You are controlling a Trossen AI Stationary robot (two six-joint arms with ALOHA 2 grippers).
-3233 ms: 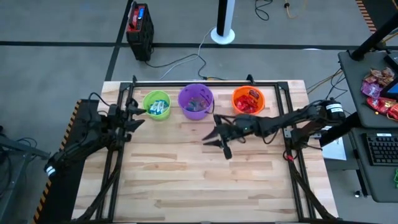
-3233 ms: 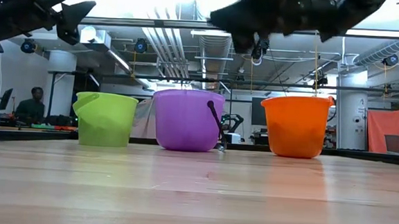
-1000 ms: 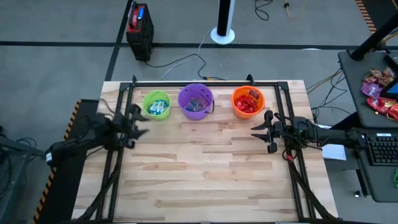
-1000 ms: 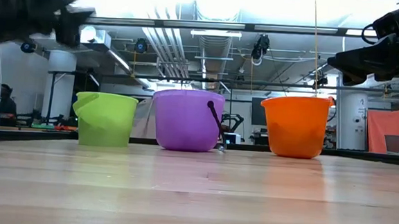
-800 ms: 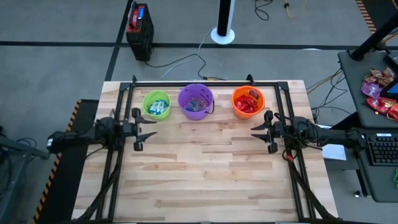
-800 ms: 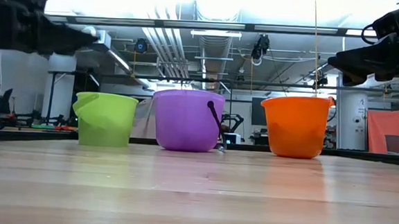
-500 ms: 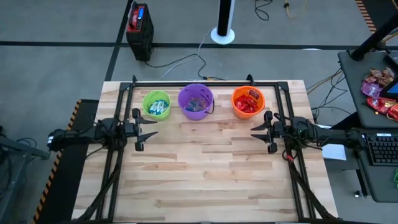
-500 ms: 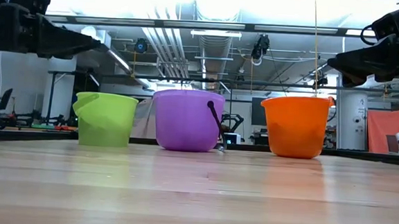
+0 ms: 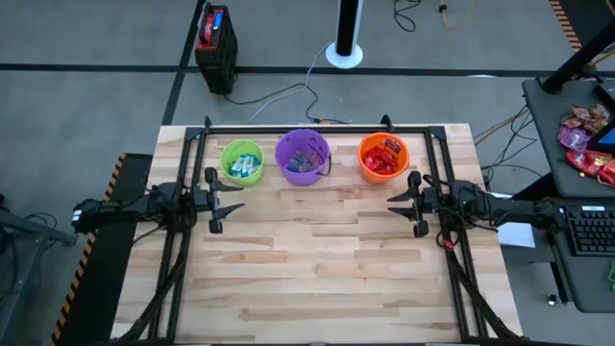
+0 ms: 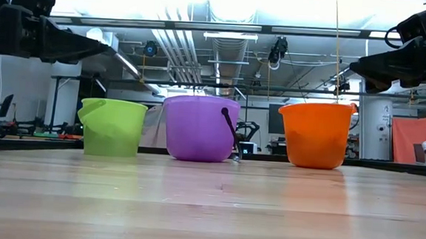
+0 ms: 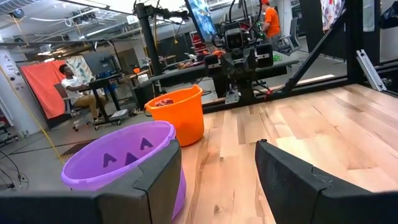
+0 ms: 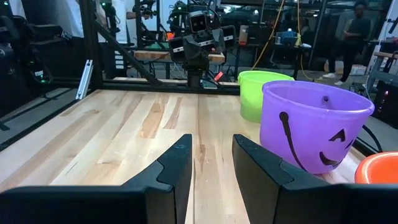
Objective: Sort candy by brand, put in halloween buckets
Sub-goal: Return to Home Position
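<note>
Three buckets stand in a row on their bases near the table's far edge: lime green [image 9: 241, 161], purple [image 9: 303, 157] and orange [image 9: 383, 157]. The green one holds blue-and-white candy, the purple one small mixed-colour pieces, the orange one red-wrapped candy. My left gripper [image 9: 231, 199] hovers open above the table's left side, just nearer than the green bucket, fingers pointing right [image 11: 217, 180]. My right gripper [image 9: 396, 200] hovers open at the right side, nearer than the orange bucket, fingers pointing left [image 12: 212, 165]. Both are empty.
A black frame [image 9: 317, 128] runs around the table's far, left and right sides. Bare wooden tabletop [image 9: 317, 259] spreads between and in front of the grippers. A side desk on the right carries a heap of pink-red candy bags [image 9: 586, 135] and a keyboard [image 9: 588, 231].
My left gripper has swung from pointing toward the green bucket to pointing level toward the table's right, moving slightly nearer and right, then stopped. My right gripper has pulled back from the middle of the table to the right side. The buckets have not moved.
</note>
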